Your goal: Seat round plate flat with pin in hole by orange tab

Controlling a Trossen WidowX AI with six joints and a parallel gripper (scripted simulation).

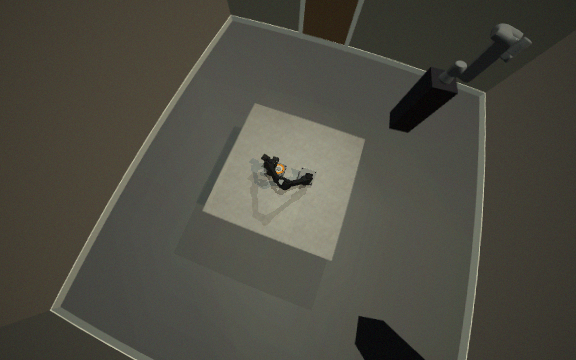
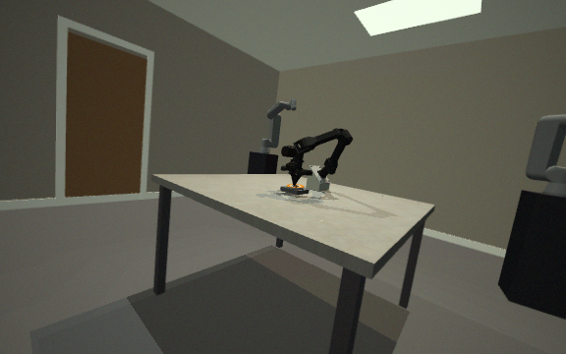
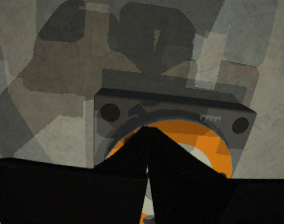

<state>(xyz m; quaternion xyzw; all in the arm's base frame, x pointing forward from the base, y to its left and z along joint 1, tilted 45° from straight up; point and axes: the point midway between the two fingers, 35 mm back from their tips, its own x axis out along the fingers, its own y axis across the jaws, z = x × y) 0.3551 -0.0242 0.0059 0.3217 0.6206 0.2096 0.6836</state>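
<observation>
Wrist view, lower centre: clenched, empty gripper [image 3: 149, 137] poised above the orange round plate [image 3: 209, 144] on its dark base [image 3: 173, 108].

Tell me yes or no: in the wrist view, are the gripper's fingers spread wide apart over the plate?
No. The gripper has its fingertips pressed together into one point above the orange plate, gripping nothing.

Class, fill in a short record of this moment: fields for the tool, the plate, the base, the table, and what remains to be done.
tool: shut, holding nothing, tips low over the plate
plate: orange, round, on the base, largely hidden behind the fingers
base: dark block with corner holes, on the table
pin and hole: hidden
remaining: cannot tell whether the plate lies flat
</observation>
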